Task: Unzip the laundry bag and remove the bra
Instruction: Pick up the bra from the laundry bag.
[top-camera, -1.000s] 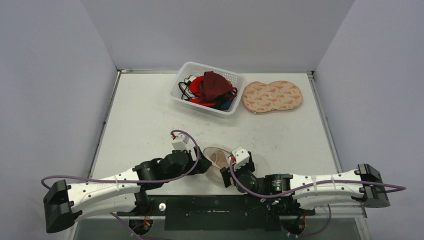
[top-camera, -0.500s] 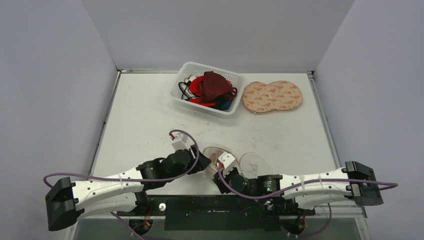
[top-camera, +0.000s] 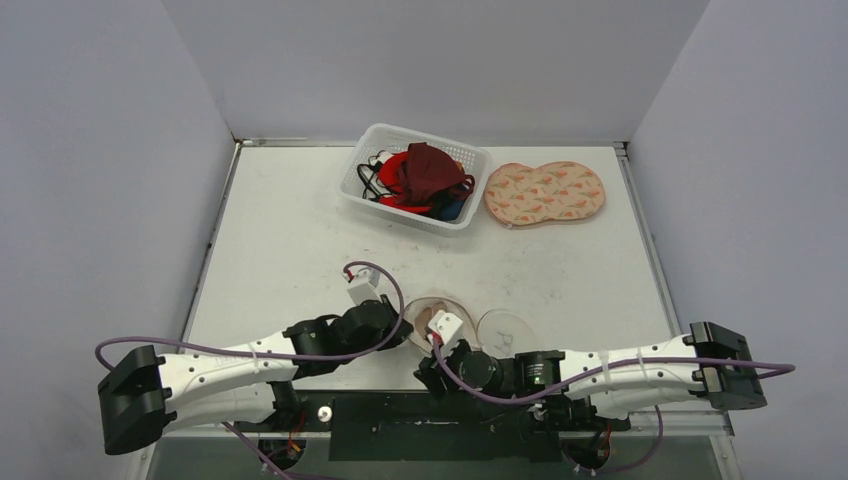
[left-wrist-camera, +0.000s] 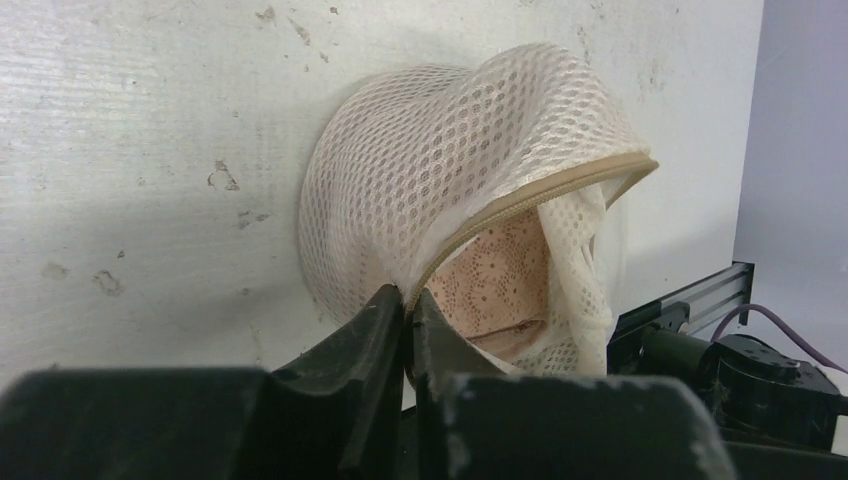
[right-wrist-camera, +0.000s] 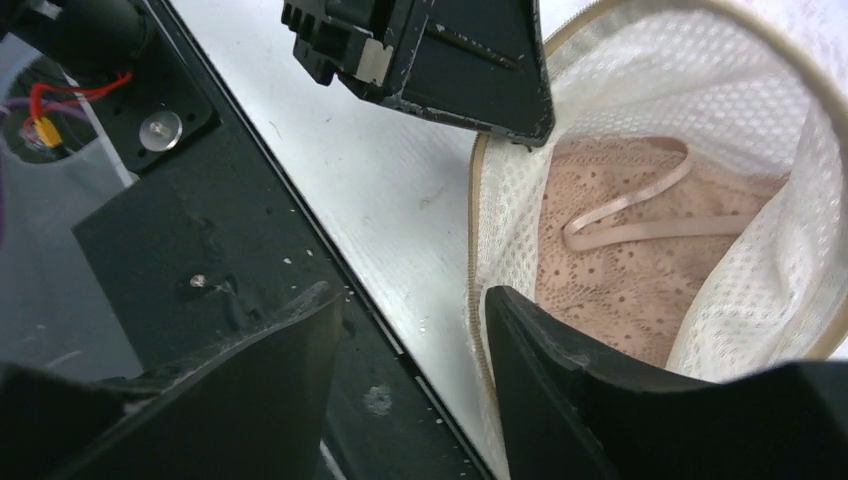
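On the white table (top-camera: 290, 240), at its near edge, the white mesh laundry bag (left-wrist-camera: 450, 130) is already unzipped with the beige lace bra (right-wrist-camera: 640, 270) inside, so we judge that removal is in hand. Our left gripper (left-wrist-camera: 408, 300) pinches the zipper rim (left-wrist-camera: 530, 200); our right gripper (right-wrist-camera: 410, 300), spread at the mouth, must reach in. The white plastic basket (top-camera: 395, 212) and the flat peach pouch (top-camera: 545, 192) lie well apart; only the bag's loose mesh may hinder.
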